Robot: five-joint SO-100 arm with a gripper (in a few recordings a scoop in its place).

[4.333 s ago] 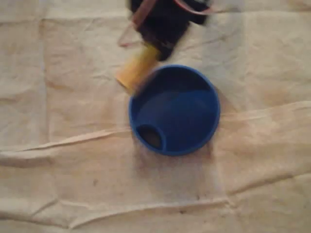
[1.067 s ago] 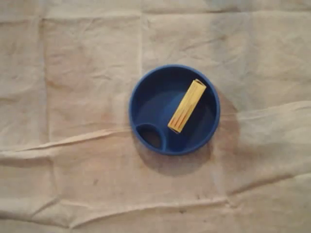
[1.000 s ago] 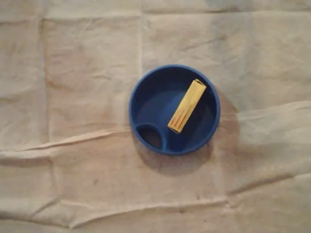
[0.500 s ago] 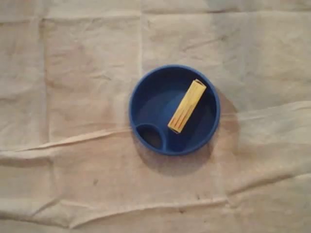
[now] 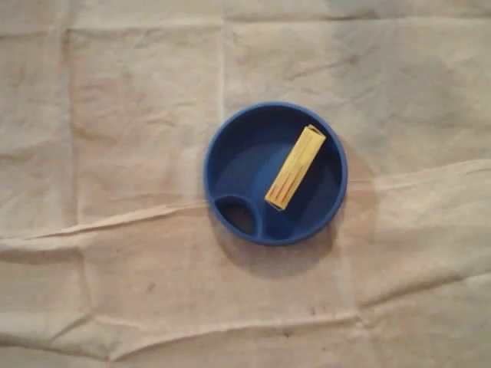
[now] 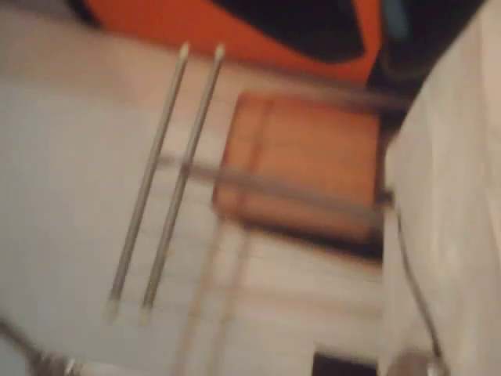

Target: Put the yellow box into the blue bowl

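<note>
creased beige cloth (image 5: 115, 115) covers the surface, its folds running across and down the overhead view. the blue bowl (image 5: 209, 165) sits on the cloth a little right of the middle and throws a soft shadow toward the near right. it has one large compartment and a small round pocket (image 5: 238, 217) at its near-left edge.

the yellow box (image 5: 295, 167) lies inside the bowl, in the large compartment. it is a long, narrow box on its side. its long axis runs on a diagonal: one end points to the near left and stops just beside the pocket's wall, and the other points to the far right, close under the rim. whether that far end touches the wall cannot be told.

the wrist view is blurred: an orange-brown block (image 6: 305, 168) and two thin pale rods (image 6: 164, 180) over a pale ground. how wide the gripper stands cannot be told.
</note>
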